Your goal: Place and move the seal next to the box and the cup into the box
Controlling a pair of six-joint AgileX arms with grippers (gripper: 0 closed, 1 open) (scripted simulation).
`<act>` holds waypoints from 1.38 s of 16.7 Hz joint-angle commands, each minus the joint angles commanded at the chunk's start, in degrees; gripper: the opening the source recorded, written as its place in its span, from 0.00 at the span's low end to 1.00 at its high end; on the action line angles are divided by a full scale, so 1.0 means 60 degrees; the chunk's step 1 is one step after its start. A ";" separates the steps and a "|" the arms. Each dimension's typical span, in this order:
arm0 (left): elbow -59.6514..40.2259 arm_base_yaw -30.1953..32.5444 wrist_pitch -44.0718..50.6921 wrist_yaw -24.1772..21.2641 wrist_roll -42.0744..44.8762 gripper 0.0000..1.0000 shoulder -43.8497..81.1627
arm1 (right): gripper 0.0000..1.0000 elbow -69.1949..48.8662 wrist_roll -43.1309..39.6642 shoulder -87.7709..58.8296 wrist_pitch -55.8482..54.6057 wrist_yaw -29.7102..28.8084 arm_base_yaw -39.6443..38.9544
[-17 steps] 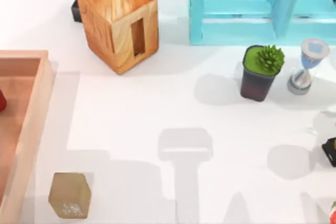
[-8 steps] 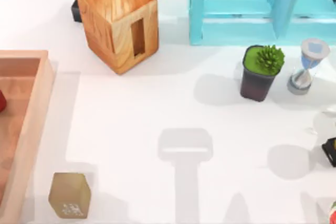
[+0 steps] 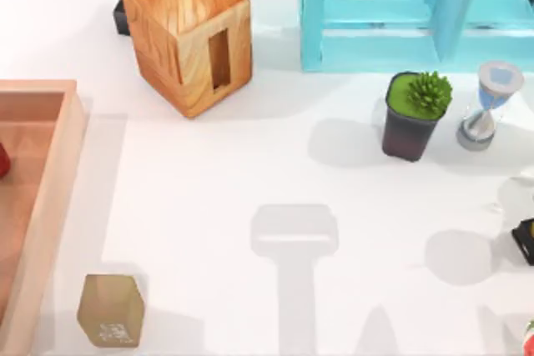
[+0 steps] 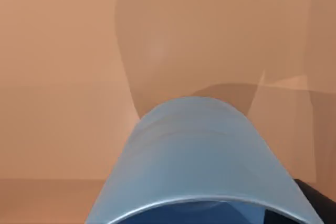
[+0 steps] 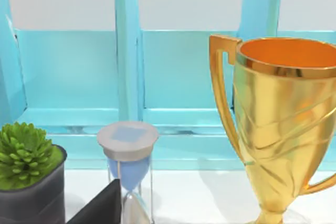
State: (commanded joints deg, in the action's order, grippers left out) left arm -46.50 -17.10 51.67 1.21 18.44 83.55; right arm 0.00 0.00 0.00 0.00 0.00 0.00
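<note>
- Blue and smooth, the small tapered plastic cup (image 4: 202, 166) sits right under the left wrist camera, over the light reddish-brown wooden floor of the box; whether the left end effector is holding it, I cannot tell.
- A dark sliver of the left arm's hardware (image 4: 317, 203) shows beside the cup's rim.
- From the top view, the large shallow tray-like wooden box (image 3: 58, 198) lies at the table's left edge, with a small red object (image 3: 3, 160) partly visible inside it.
- The small tan-brown blocky seal (image 3: 110, 310), faint white markings on one face, stands on the white table (image 3: 250, 172) just beside the box's right wall, apart from it.
- Farther back stand a glossy orange-brown wooden cube with a slot (image 3: 190, 35) and a turquoise shelf frame (image 3: 400, 14).
- A dark pot with a green plant (image 3: 413, 114) and a blue-sand hourglass (image 3: 486, 106) stand near each other on the right.
- The right wrist camera faces the plant pot (image 5: 29, 177), the hourglass (image 5: 127, 166), a shiny gold trophy cup (image 5: 281, 124) and the shelf frame (image 5: 128, 77); the right end effector's state cannot be told.
</note>
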 joint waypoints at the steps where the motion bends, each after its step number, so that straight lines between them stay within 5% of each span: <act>1: 0.0000 0.0000 0.0000 0.0000 0.0000 0.23 0.0000 | 1.00 0.0000 0.0000 0.0000 0.0000 0.0000 0.0000; 11: 0.0000 0.0000 0.0000 0.0000 0.0000 0.98 0.0000 | 1.00 0.0000 0.0000 0.0000 0.0000 0.0000 0.0000; 23: -0.0336 0.0092 0.0287 0.0043 -0.0037 1.00 -0.0025 | 1.00 0.0000 0.0000 0.0000 0.0000 0.0000 0.0000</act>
State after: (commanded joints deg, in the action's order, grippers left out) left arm -48.52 -16.55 53.39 1.47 18.22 83.40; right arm 0.00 0.00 0.00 0.00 0.00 0.00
